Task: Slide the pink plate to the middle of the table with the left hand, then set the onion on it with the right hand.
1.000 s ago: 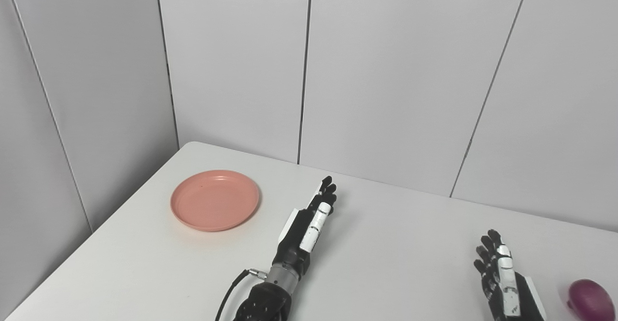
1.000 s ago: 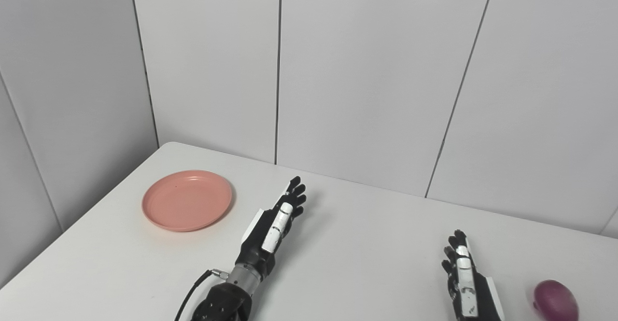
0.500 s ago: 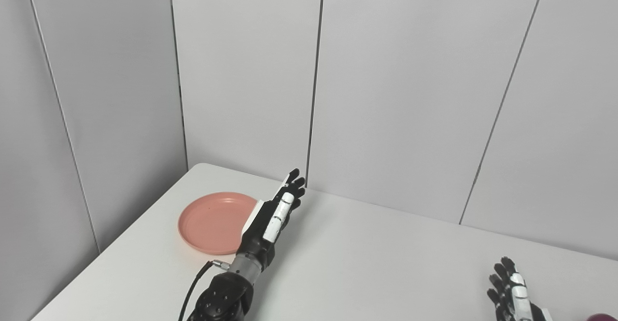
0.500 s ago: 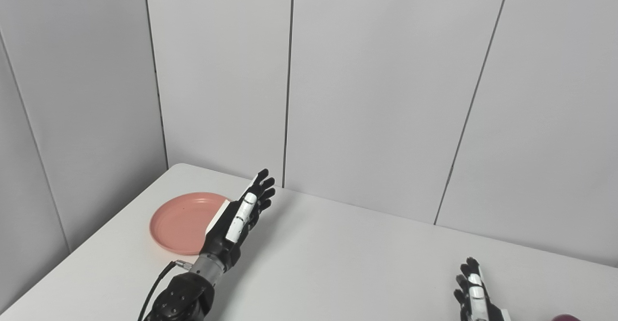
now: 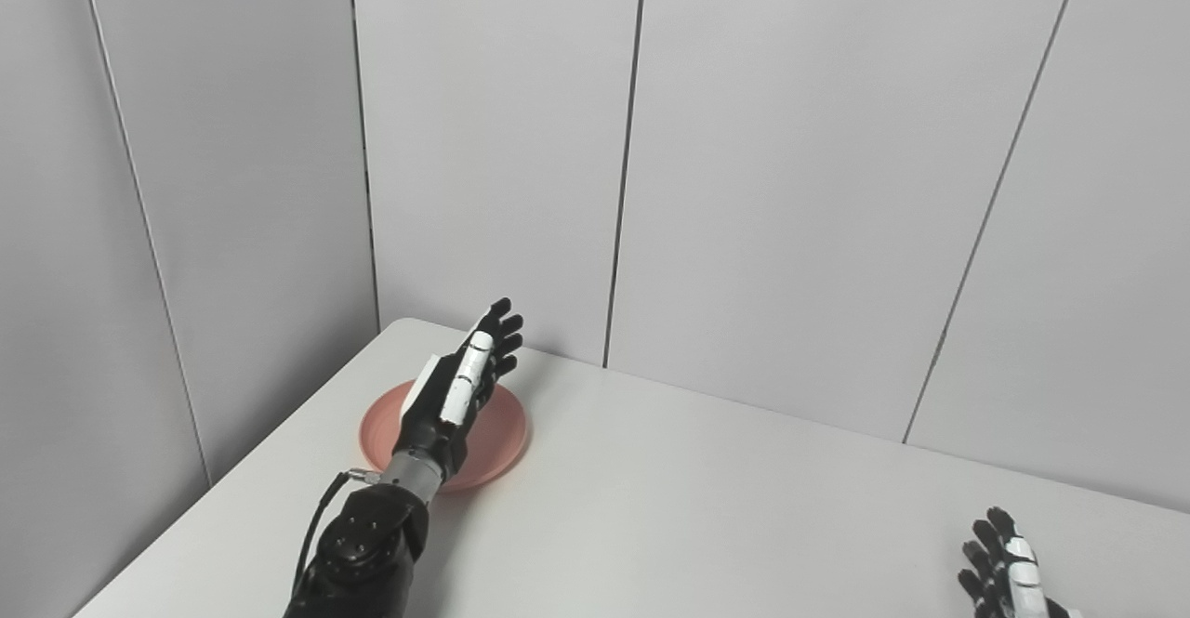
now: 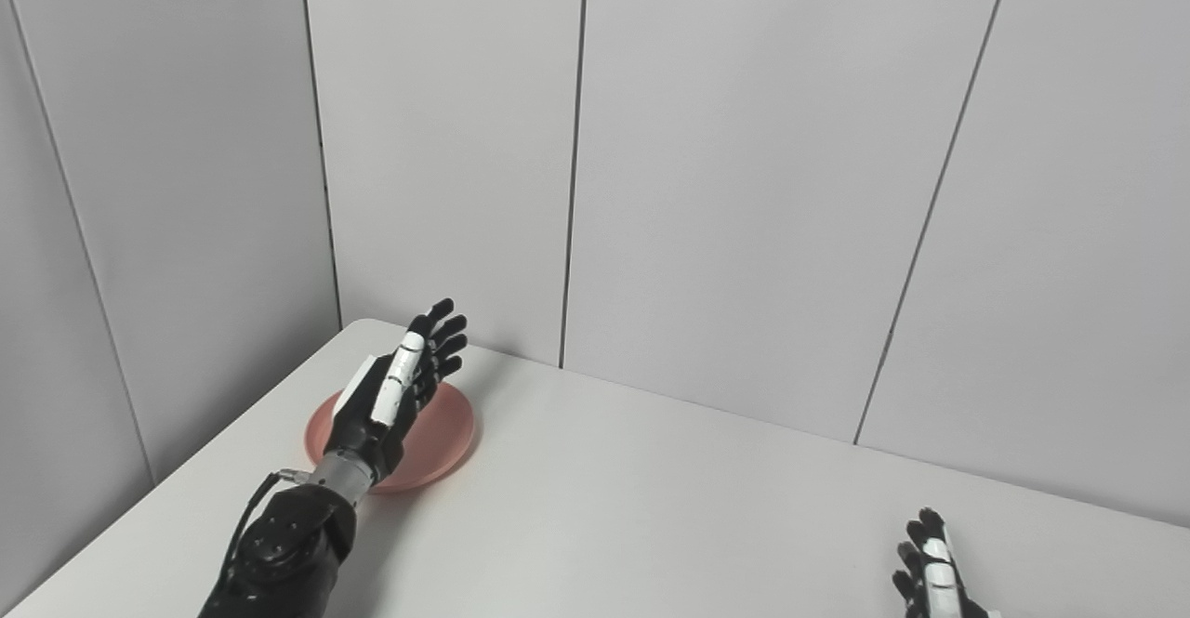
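The pink plate lies on the white table near its far left corner; it also shows in the right eye view. My left hand is open, fingers straight and pointing away, raised over the plate and hiding much of it. My right hand is open at the bottom right edge of the picture, only its fingers showing; it also shows in the right eye view. The onion is out of view.
Grey wall panels stand close behind the table and along its left side. The table's left edge runs just left of the plate.
My left hand has moved left and away, from beside the plate to over it. The camera has tilted up, so the onion and most of the right hand have dropped out of view.
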You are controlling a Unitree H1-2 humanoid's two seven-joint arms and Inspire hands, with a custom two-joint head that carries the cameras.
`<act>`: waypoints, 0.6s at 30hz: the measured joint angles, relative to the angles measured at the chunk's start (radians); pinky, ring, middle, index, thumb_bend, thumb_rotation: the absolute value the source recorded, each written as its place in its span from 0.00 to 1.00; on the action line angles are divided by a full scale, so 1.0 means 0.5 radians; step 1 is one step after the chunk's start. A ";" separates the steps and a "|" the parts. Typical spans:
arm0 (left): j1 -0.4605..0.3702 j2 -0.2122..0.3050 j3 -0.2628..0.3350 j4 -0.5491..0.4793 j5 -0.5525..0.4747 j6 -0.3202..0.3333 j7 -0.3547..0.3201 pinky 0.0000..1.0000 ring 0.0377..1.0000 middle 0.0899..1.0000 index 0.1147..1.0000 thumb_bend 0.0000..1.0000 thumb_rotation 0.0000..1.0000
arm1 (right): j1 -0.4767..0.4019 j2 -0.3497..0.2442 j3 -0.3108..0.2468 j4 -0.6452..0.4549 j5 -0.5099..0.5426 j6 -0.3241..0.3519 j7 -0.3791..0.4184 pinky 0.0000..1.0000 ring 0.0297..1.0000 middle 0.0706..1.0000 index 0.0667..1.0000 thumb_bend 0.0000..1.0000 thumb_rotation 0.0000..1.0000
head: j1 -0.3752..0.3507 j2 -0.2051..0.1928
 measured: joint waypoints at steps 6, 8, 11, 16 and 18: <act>-0.026 0.095 0.091 0.097 -0.001 -0.009 0.003 0.93 0.94 0.93 0.91 0.63 1.00 | 0.005 0.003 0.001 -0.037 -0.005 0.007 0.000 1.00 1.00 1.00 1.00 0.26 1.00 | -0.003 0.003; -0.027 0.113 0.099 0.136 0.000 -0.024 0.002 0.93 0.94 0.93 0.91 0.63 1.00 | 0.005 0.003 0.003 -0.037 -0.011 0.007 0.000 1.00 1.00 1.00 1.00 0.25 1.00 | 0.000 0.000; -0.061 0.147 0.120 0.266 0.000 -0.041 -0.001 0.93 0.93 0.92 0.90 0.62 1.00 | 0.005 0.003 0.002 -0.041 -0.011 0.013 -0.004 1.00 1.00 1.00 1.00 0.25 1.00 | 0.000 0.000; -0.154 0.266 0.179 0.538 0.002 -0.124 0.000 0.90 0.90 0.89 0.86 0.63 1.00 | 0.006 0.017 -0.005 -0.050 -0.004 0.017 -0.016 1.00 1.00 1.00 1.00 0.26 1.00 | -0.003 -0.003; -0.181 0.310 0.198 0.628 0.002 -0.172 0.002 0.91 0.90 0.89 0.86 0.63 1.00 | 0.007 0.016 -0.003 -0.056 -0.009 0.019 -0.018 1.00 1.00 1.00 1.00 0.26 1.00 | 0.000 -0.003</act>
